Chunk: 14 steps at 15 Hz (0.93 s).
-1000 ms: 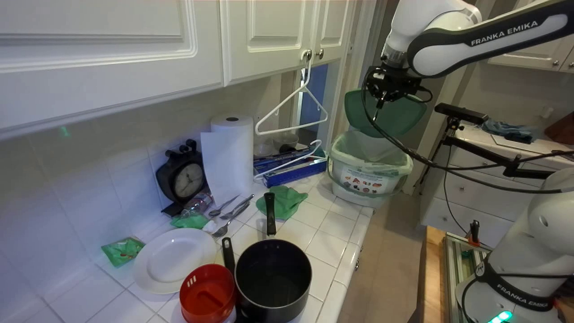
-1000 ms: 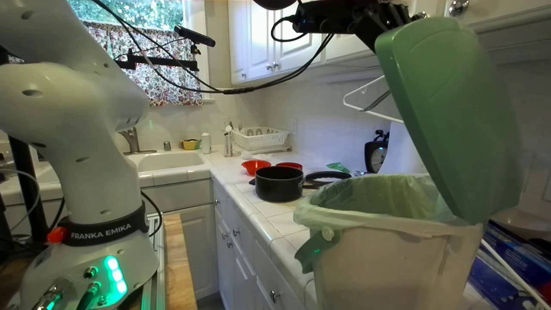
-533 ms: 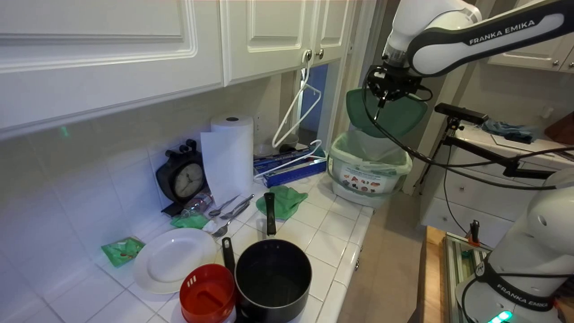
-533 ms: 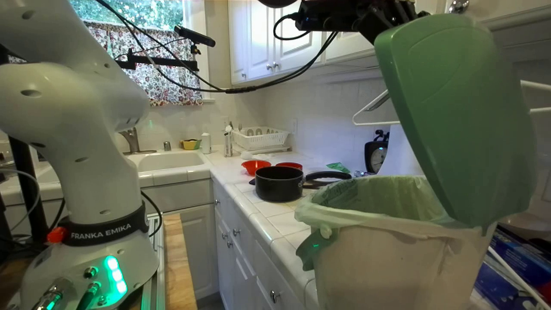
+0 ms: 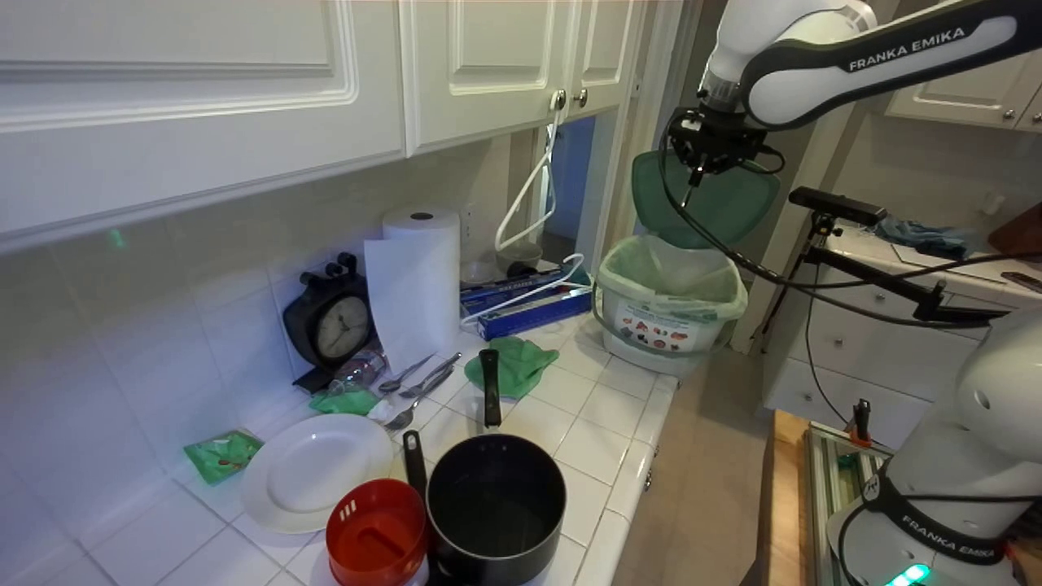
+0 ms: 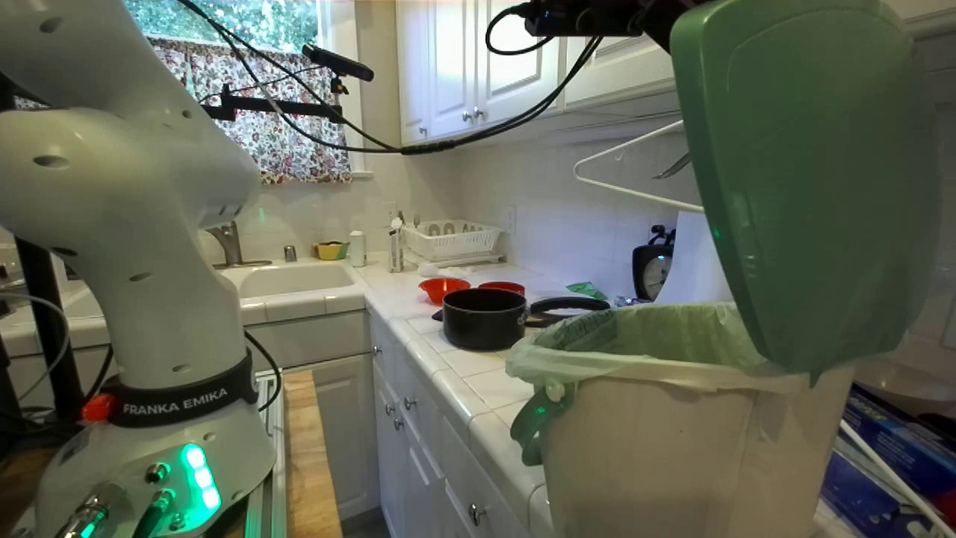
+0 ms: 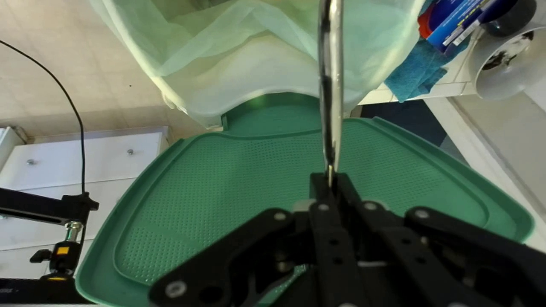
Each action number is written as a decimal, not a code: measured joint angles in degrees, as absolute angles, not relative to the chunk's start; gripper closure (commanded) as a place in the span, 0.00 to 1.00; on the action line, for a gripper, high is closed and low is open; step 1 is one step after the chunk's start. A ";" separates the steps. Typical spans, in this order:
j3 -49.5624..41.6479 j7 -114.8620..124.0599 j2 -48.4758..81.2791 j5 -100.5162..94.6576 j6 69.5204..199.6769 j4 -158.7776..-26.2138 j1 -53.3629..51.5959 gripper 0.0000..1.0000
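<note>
My gripper [image 7: 330,181] is shut on a thin metal utensil [image 7: 331,76], seen nearly edge-on in the wrist view and pointing away from the fingers. In an exterior view the gripper [image 5: 698,172] hangs above the white bin [image 5: 651,325], with the utensil [image 5: 687,195] slanting down. The bin's raised green lid [image 7: 256,179] fills much of the wrist view, beyond the fingers. A pale green liner [image 7: 273,25] covers the bin's mouth. In an exterior view the lid [image 6: 806,187] hides the fingertips, and only part of the utensil [image 6: 674,166] shows beside it.
A white hanger [image 5: 525,195] dangles from a cabinet knob near the bin. On the counter are a black pot [image 5: 496,505], red bowl [image 5: 376,529], white plate [image 5: 313,472], loose cutlery [image 5: 419,391], green cloth [image 5: 513,366], paper towel roll [image 5: 427,285] and blue boxes [image 5: 533,313].
My gripper has risen slightly with the utensil still in it. The lid has shifted upward a little. The hanging hanger has swung round on its knob.
</note>
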State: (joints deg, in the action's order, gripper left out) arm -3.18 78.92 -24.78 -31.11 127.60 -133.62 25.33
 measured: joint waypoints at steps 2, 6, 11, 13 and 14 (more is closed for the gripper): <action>-3.27 78.92 -24.38 -31.11 127.35 -133.14 25.34 0.96; -3.78 78.94 -23.36 -31.15 127.25 -132.29 25.40 0.96; -5.19 78.94 -22.23 -31.25 127.15 -131.56 25.90 0.96; -5.69 78.94 -22.00 -31.29 127.13 -131.35 26.13 0.96; -5.89 78.94 -21.90 -31.29 127.05 -131.19 26.14 0.96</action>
